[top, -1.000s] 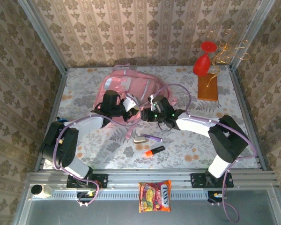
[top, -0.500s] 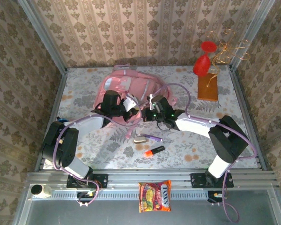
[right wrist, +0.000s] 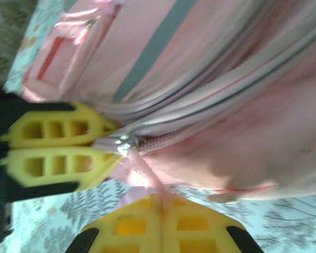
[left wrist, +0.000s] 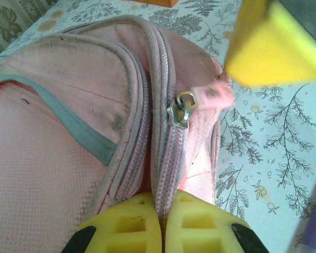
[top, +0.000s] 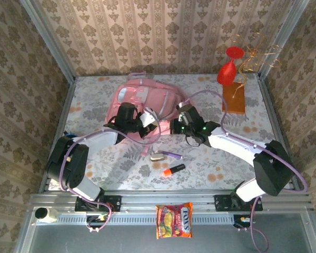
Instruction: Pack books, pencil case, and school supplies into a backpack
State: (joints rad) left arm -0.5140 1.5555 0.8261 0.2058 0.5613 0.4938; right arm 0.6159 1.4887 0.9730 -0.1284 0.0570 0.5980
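— Where does the backpack (top: 147, 100) lie, and which way does it point?
— Flat on the far middle of the table (top: 226, 158), handle loop (top: 139, 75) at the far end, its length running roughly far to near.
— And the left gripper (left wrist: 162, 203)?
— Closed, pinching the zip seam on the bag's near side.
— The right gripper (right wrist: 160, 203)?
— Closed on the pink zip pull (left wrist: 216, 95), which juts sideways from the slider (left wrist: 179, 108).

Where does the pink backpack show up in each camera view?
Top external: backpack just above the picture's centre.
Left wrist: backpack across the left and centre.
Right wrist: backpack across the upper part.
Shared landmark: the metal zip slider, centre in left wrist, left-centre in right wrist.
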